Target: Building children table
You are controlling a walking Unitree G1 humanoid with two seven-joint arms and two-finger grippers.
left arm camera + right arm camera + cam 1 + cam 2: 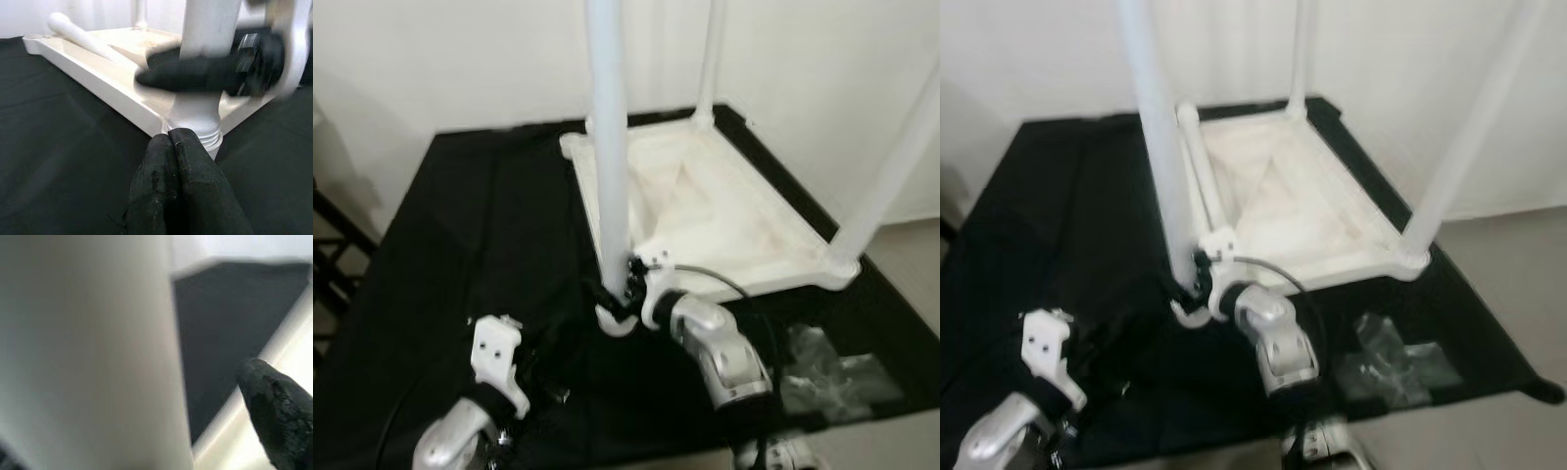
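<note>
A black cloth (460,245) covers the work table against a white wall, apparently to protect the parts, and on it the white children's table (724,220) lies upside down, its underside up so the legs can be fitted from above. Two legs already stand at the corners to the robot's right: the far leg (709,59) near the wall and the right leg (891,171) at the near right corner. A loose leg (78,34) lies flat inside the upturned tabletop, probably waiting its turn for the far left corner. The near leg (609,147) stands upright at the corner closest to the robot, its threaded foot (200,134) at the socket but, by the look of the exposed thread, not yet fully home. The right hand (628,286) is open around this leg low down, just above the corner, a sensible place to steady or twist it. The left hand (171,147), fingers pressed together and grasping nothing, hovers low over the cloth pointing at that same corner. A clear plastic bag (827,367), likely packaging or hardware, lies on the cloth to the robot's right, clear of the work.
</note>
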